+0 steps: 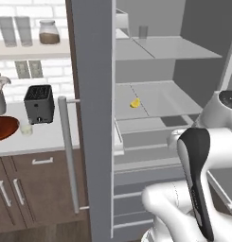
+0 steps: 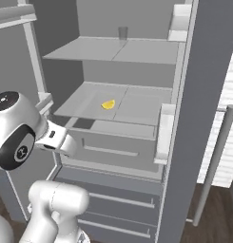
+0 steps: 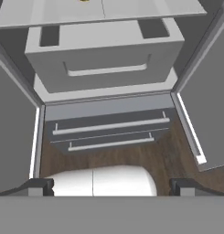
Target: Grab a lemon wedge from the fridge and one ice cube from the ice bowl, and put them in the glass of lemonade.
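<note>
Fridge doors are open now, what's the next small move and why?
Probably reach with the open gripper toward the lemon wedge on the middle shelf. The hand view looks down at the fridge drawers and floor, so the hand sits above the shelf's level, in front of it, and nothing is held.

Fridge mid shelf (image 1: 169, 101): I see the lemon wedge (image 1: 135, 102) lying on it, w/ bare shelf all around.
Top shelf (image 1: 179, 49): a small grey cup (image 1: 143, 31) stands at the back.
Counter (image 1: 46, 134): black toaster (image 1: 39, 104), glass of lemonade (image 1: 26, 129) just in front, ice bowl (image 1: 4, 127) at left edge.
Wall shelf (image 1: 32, 48): two tall glasses (image 1: 15, 31), one jar (image 1: 49, 32).
</note>
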